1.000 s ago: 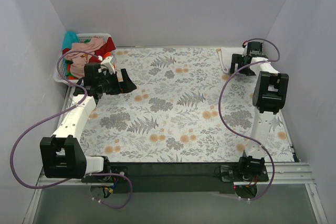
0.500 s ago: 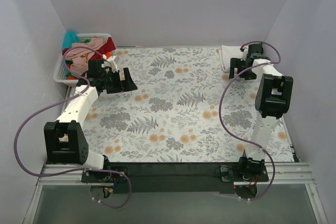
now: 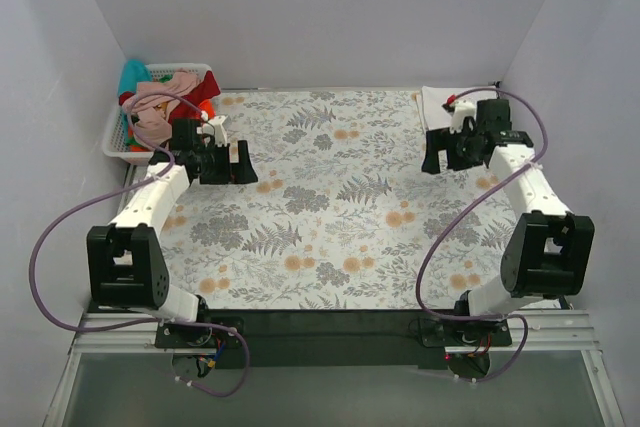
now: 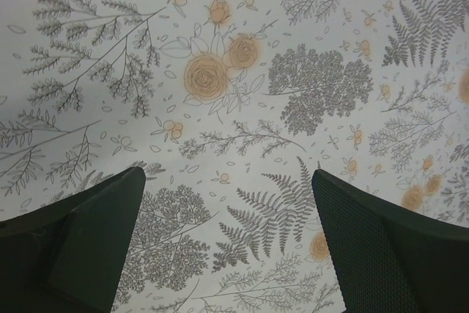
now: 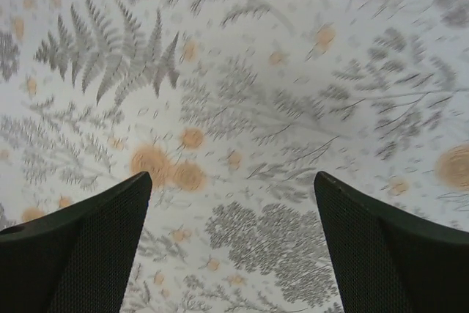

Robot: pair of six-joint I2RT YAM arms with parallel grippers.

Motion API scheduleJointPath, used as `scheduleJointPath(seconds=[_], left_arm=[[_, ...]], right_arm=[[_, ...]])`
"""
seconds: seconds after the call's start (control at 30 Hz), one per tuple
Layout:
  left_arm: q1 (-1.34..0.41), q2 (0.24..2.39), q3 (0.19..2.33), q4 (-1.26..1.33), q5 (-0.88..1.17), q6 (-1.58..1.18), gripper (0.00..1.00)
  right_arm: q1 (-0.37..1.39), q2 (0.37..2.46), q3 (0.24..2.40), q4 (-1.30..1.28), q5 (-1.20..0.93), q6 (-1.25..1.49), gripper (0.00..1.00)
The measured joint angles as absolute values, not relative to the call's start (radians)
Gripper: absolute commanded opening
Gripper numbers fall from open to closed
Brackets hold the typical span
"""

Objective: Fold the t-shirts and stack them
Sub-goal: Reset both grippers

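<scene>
right gripper (image 3: 440, 155) backs off the folded white t-shirt (image 3: 433, 103) at the far right corner, left gripper (image 3: 234, 161) shifts beside the basket (image 3: 113, 143). both jaws gape wide, holding nothing. one shirt looks done; the coloured t-shirts (image 3: 168, 89) sit heaped in the basket, unfolded.

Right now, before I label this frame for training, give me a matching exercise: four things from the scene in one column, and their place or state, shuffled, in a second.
Things:
1. pink t-shirt
2. white t-shirt
3. left gripper
4. basket

Places or states:
A. at the far right corner of the floral cloth
B. in the far left corner, by the wall
C. open above the floral cloth, holding nothing
D. on top, inside the basket

Pairs: 1-D, 2-A, 3-C, 4-B
</scene>
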State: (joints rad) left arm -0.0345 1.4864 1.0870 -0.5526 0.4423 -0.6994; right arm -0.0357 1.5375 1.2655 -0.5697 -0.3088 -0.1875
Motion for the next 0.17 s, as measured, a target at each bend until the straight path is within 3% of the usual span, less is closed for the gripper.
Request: scheduleJointPath(seconds=[0.17], left_arm=[[-0.035,1.417,1.008,-0.571,0.403,-0.684,0.98]], right_arm=[[0.005,1.467,1.056,-0.606,-0.359,-0.215,0.98]])
